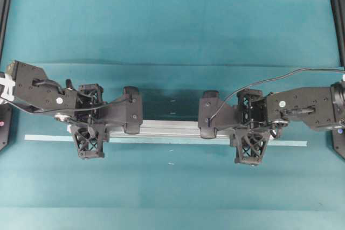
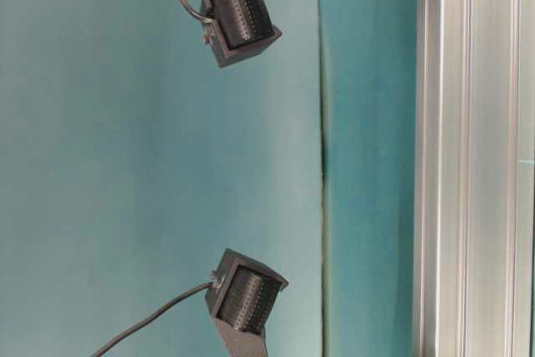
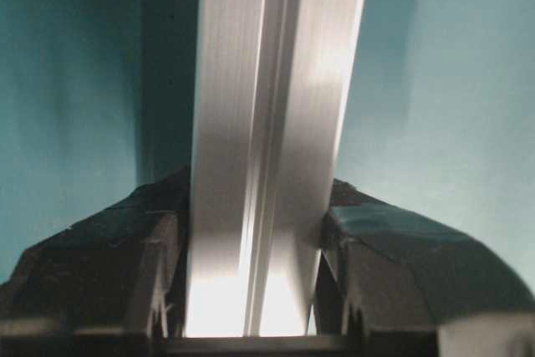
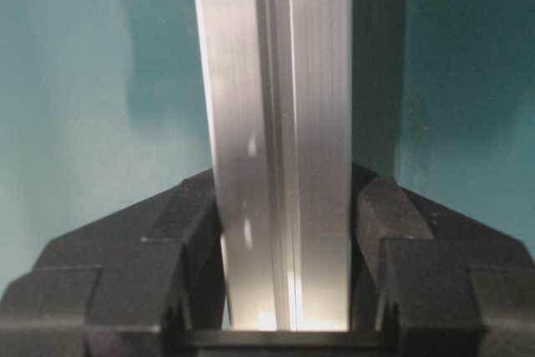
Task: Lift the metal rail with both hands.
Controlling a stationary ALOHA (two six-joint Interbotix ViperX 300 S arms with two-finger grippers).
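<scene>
The metal rail (image 1: pixel 172 128) is a long silver grooved bar lying left to right across the teal cloth. My left gripper (image 1: pixel 89 121) is shut on it near its left end, one lattice finger on each side. My right gripper (image 1: pixel 250 127) is shut on it near its right end in the same way. In the left wrist view the rail (image 3: pixel 276 81) runs up between the two black fingers (image 3: pixel 125 240) of the left gripper (image 3: pixel 255 211), which press both its sides. In the right wrist view the rail (image 4: pixel 276 64) sits likewise inside the right gripper (image 4: pixel 284 202). A dark shadow lies beside the rail in both wrist views.
A thin pale-green tape strip (image 1: pixel 43 138) lies on the cloth just in front of the rail, longer than it. Black frame posts (image 1: pixel 338 20) stand at the far corners. In the table-level view the rail (image 2: pixel 468 156) fills the right side, beside two black ribbed blocks (image 2: pixel 242 22) with cables.
</scene>
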